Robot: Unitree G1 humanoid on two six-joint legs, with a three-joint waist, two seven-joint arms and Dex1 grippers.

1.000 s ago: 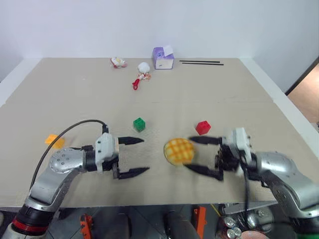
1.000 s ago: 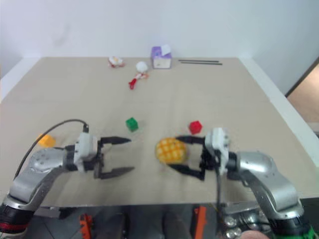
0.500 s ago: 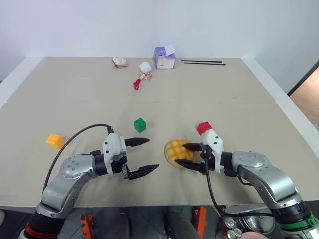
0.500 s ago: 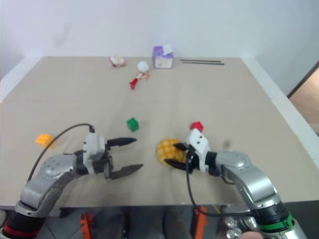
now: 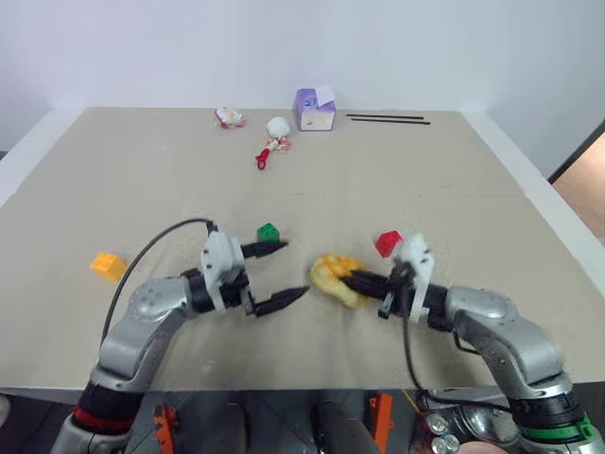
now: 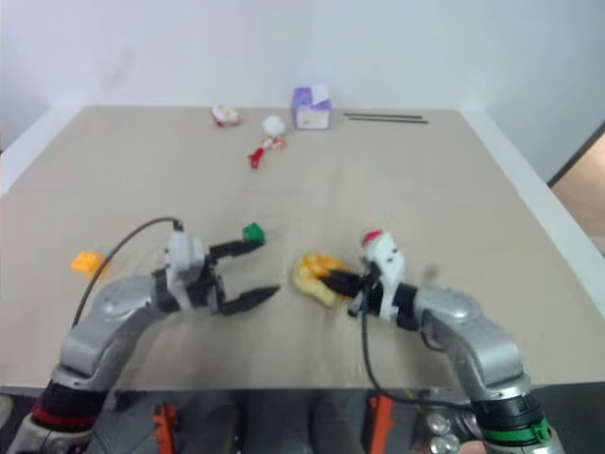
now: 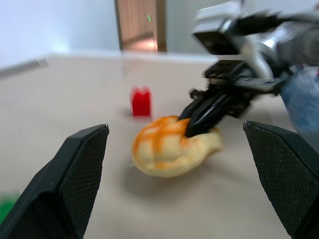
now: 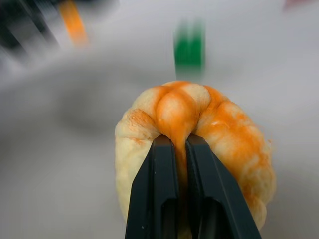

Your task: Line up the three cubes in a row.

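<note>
The green cube (image 7: pixel 6 205) is cut off at the picture's edge beside the left gripper's finger (image 7: pixel 75 177). Beyond the bun (image 8: pixel 194 144), the green cube and an orange shape (image 8: pixel 73 21) are blurred. The small toys (image 5: pixel 274 134) near the purple-and-white box (image 5: pixel 314 111) are too small to identify.

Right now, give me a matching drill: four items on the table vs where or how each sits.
Items:
1. green cube
2. red cube
3. yellow-orange cube
4. bun

States:
A. pinched and squashed in the right end effector
B. alone near the table's left edge
C. just behind the right wrist
D. beside the open left end effector's far finger

Pairs: 1-D, 2-C, 3-B, 4-A
</note>
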